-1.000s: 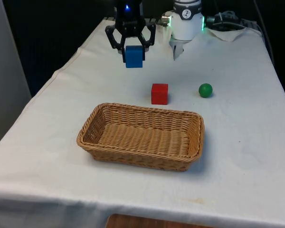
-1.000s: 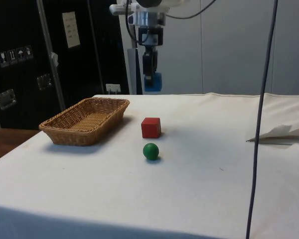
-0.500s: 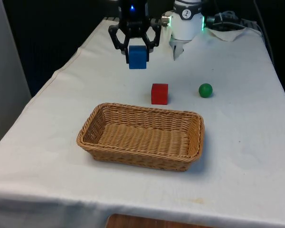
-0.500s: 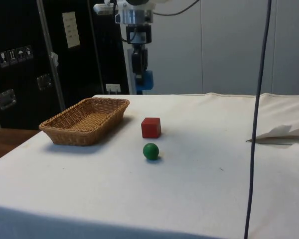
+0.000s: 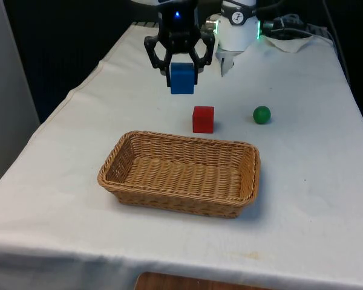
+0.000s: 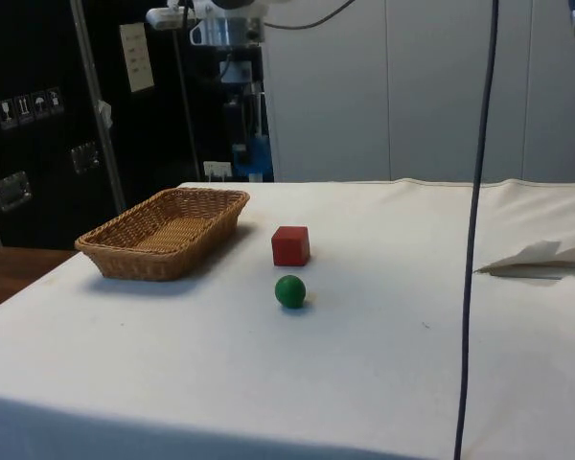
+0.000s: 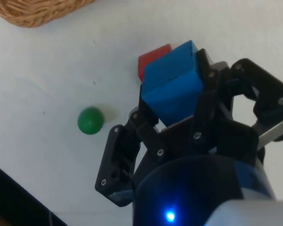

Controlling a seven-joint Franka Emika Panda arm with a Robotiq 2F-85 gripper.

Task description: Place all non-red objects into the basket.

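My gripper (image 5: 182,75) is shut on a blue cube (image 5: 182,78) and holds it in the air beyond the basket's far side. In the side view the blue cube (image 6: 259,158) hangs well above the cloth, past the basket's far end. The woven basket (image 5: 179,172) stands in the middle of the table with nothing inside it. A red cube (image 5: 203,119) rests just behind the basket, and a green ball (image 5: 261,115) lies to its right in the front view. In the wrist view the blue cube (image 7: 173,84) sits between the fingers, above the red cube (image 7: 148,59) and the green ball (image 7: 90,120).
A crumpled white cloth or paper (image 5: 293,37) lies at the table's far right corner in the front view. A dark cable (image 6: 471,230) hangs down through the side view. The table's edges fall away on both sides of the basket.
My gripper has carried the blue cube towards the basket and the front view's right, a little lower in that view. The red cube, green ball and basket have stayed put.
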